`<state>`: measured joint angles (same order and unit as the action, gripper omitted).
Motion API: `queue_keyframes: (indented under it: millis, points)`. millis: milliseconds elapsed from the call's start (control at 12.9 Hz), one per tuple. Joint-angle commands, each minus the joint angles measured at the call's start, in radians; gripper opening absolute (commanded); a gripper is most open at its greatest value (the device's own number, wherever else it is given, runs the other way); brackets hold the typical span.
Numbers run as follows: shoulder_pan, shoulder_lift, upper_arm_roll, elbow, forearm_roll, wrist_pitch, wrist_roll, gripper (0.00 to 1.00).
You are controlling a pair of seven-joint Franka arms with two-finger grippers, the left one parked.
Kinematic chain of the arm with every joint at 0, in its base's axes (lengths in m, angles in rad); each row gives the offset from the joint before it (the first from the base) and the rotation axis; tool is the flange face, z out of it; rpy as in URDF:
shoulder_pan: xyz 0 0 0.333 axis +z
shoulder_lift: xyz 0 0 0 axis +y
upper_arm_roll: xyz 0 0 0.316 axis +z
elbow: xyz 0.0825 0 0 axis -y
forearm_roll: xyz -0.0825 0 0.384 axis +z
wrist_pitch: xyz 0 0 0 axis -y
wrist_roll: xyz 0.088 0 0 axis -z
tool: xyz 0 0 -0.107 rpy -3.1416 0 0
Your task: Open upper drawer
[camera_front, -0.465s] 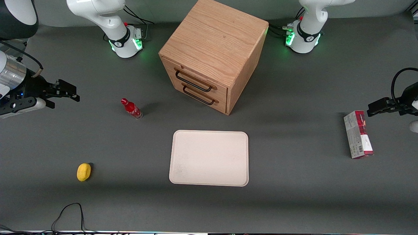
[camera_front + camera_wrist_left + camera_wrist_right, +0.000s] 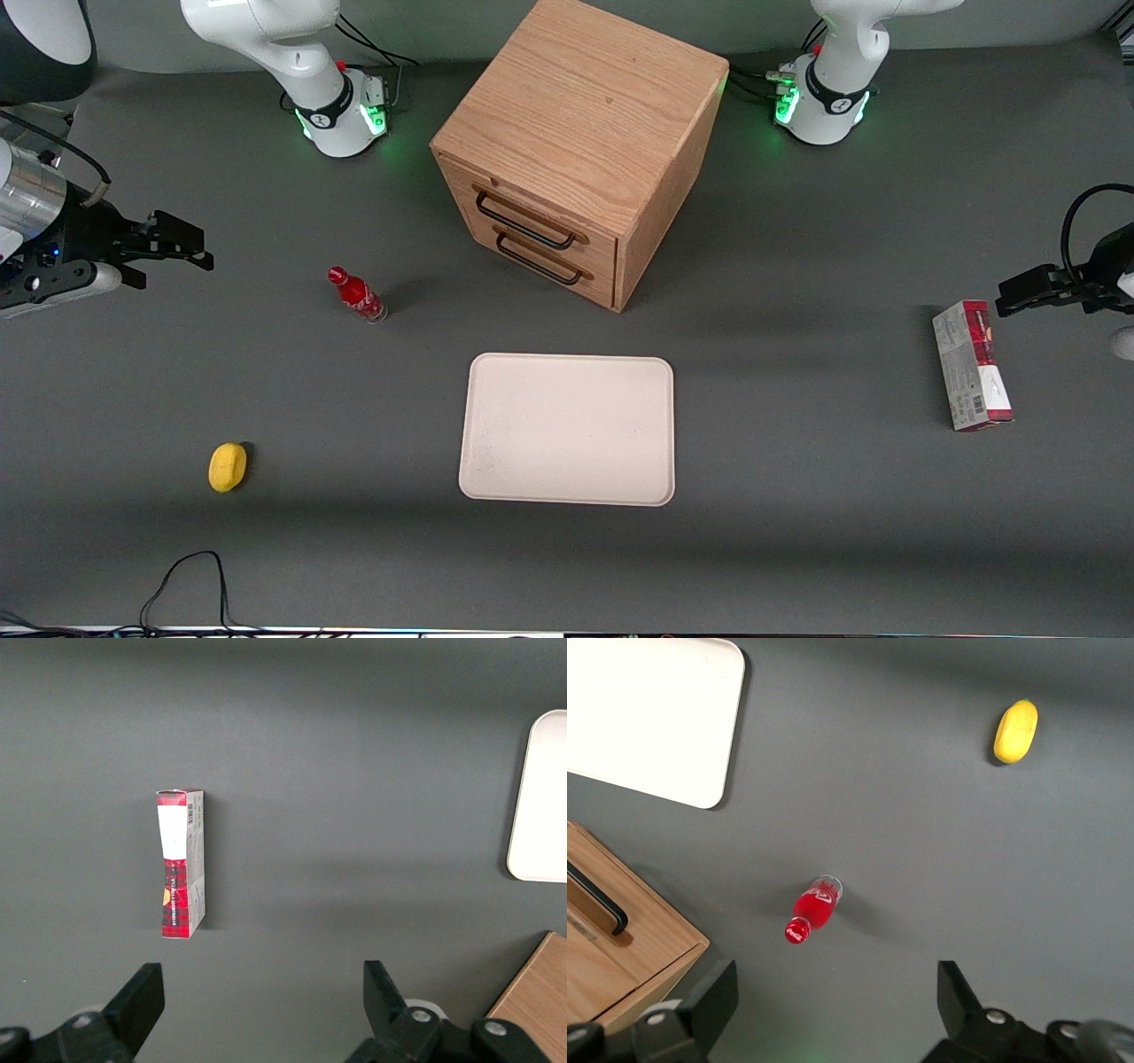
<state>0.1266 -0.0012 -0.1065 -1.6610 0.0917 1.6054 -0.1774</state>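
Observation:
The oak cabinet (image 2: 580,133) stands at the middle of the table, farther from the front camera than the tray. Its upper drawer (image 2: 532,215) is shut, with a long black bar handle (image 2: 524,223); the matching lower drawer (image 2: 542,257) is shut below it. My right gripper (image 2: 190,244) hangs open and empty above the table toward the working arm's end, well apart from the cabinet. In the right wrist view the open gripper (image 2: 833,1005) has nothing between its fingers, and a cabinet corner (image 2: 620,930) with one handle end shows.
A red bottle (image 2: 357,295) stands between my gripper and the cabinet; it shows in the right wrist view too (image 2: 812,908). A cream tray (image 2: 567,430) lies nearer the front camera. A yellow lemon (image 2: 227,466) and a red-and-grey box (image 2: 971,365) lie on the table.
My right gripper has shifted slightly away from the front camera, staying open. Nothing else has moved.

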Motion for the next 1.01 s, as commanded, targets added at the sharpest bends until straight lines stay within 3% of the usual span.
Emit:
queue_keyframes:
  millis: [0,930]
  points:
    - [-0.005,0.017,0.001,0.046,-0.004,-0.030,-0.031,1.00]
    - [0.005,0.033,0.013,0.092,0.016,-0.048,-0.054,1.00]
